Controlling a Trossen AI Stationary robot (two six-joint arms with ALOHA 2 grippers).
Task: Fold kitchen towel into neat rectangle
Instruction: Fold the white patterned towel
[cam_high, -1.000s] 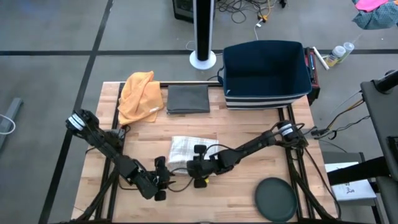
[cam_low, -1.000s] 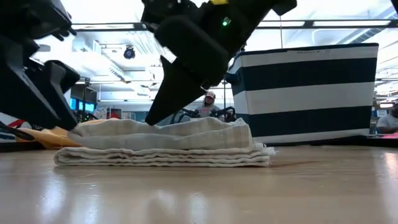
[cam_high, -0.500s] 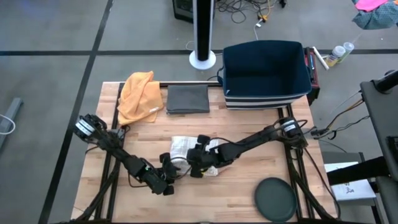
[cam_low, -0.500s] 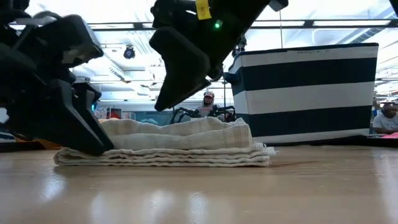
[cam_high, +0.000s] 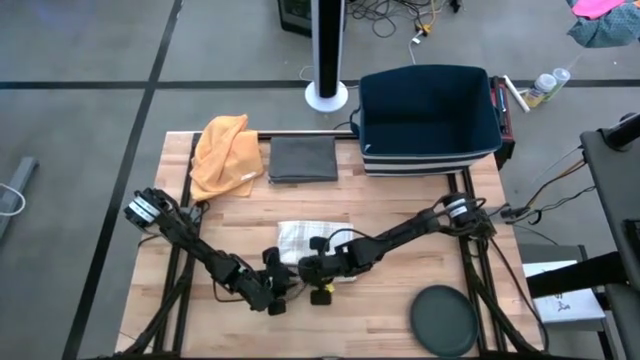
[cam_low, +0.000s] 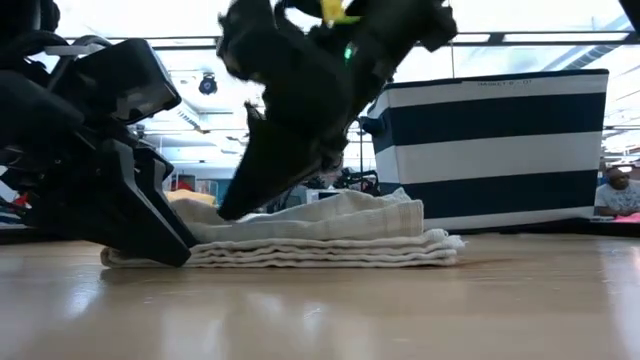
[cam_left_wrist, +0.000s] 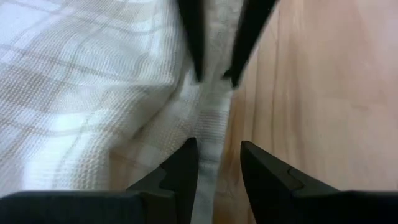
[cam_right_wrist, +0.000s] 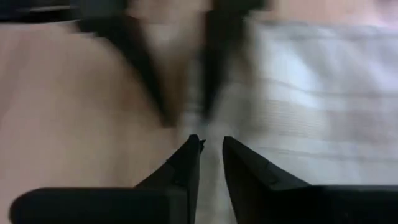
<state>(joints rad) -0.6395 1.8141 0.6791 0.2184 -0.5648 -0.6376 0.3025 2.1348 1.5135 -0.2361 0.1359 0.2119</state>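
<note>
The white checked kitchen towel (cam_high: 300, 238) lies folded in several layers on the wooden table, a flat stack in the low view (cam_low: 330, 240). My right gripper (cam_high: 308, 270) slants down onto the stack's near-left end (cam_low: 235, 205), its fingers almost together (cam_right_wrist: 211, 146). My left gripper (cam_high: 283, 286) sits low on the table just left of it (cam_low: 165, 240). It is open, with its fingers on either side of the towel's woven edge strip (cam_left_wrist: 219, 155). My left gripper: I cannot tell whether its fingertips touch the towel. My right gripper closes on the towel's edge strip (cam_left_wrist: 214, 93) at the near-left end of the stack. The fingers slant down from above and from the table's right, with cloth showing in the narrow gap between them. The towel lies flat on the table.
At the back of the table lie an orange cloth (cam_high: 225, 155) and a dark grey folded cloth (cam_high: 302, 160). A navy striped bin (cam_high: 428, 118) stands at the back right and a dark round disc (cam_high: 445, 320) lies at the near right. People sit in the room beyond (cam_low: 610, 190).
My left gripper has come down and moved toward the towel from the table's near left, ending at the stack's left end. My right gripper rose off the top layer, then dropped back onto the towel's near-left end. The stack has shifted slightly toward the table's right.
</note>
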